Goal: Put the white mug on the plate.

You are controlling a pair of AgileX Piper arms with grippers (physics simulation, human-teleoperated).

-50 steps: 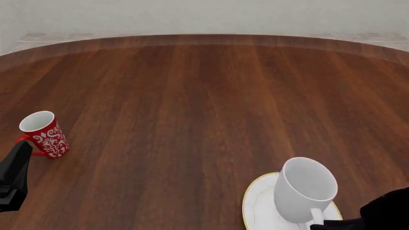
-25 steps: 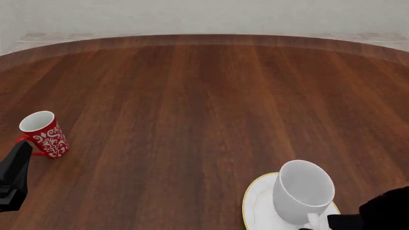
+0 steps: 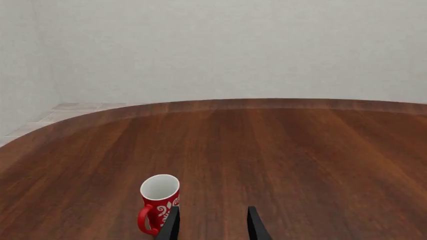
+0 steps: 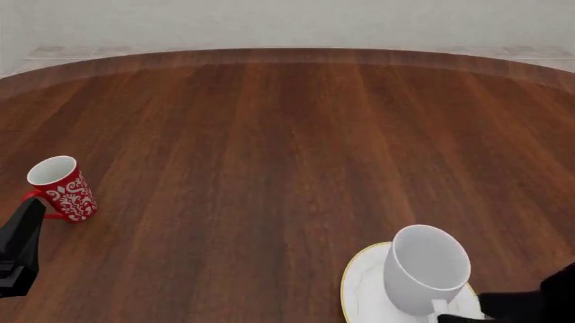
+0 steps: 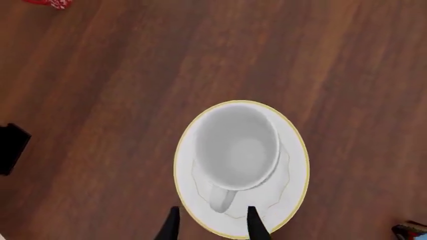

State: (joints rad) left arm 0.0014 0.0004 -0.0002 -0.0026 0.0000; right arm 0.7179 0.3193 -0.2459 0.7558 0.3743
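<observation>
The white mug (image 4: 425, 269) stands upright on the gold-rimmed plate (image 4: 359, 291) at the near right of the table. In the right wrist view the white mug (image 5: 237, 146) sits inside the plate (image 5: 293, 165), its handle pointing toward my right gripper (image 5: 213, 225). That gripper is open, with its fingers either side of the handle and holding nothing. In the front view my right gripper (image 4: 467, 310) is just right of the mug's handle at the bottom edge. My left gripper (image 3: 212, 227) is open beside the red mug (image 3: 159, 202).
The small red floral mug (image 4: 61, 188) stands at the near left, right in front of my left gripper (image 4: 25, 225). The round wooden table (image 4: 287, 134) stretches to its curved far edge, with a pale wall beyond.
The white mug came down a little onto the plate. My right gripper then let go of its handle and drew back toward the near right corner. The left arm has not moved.
</observation>
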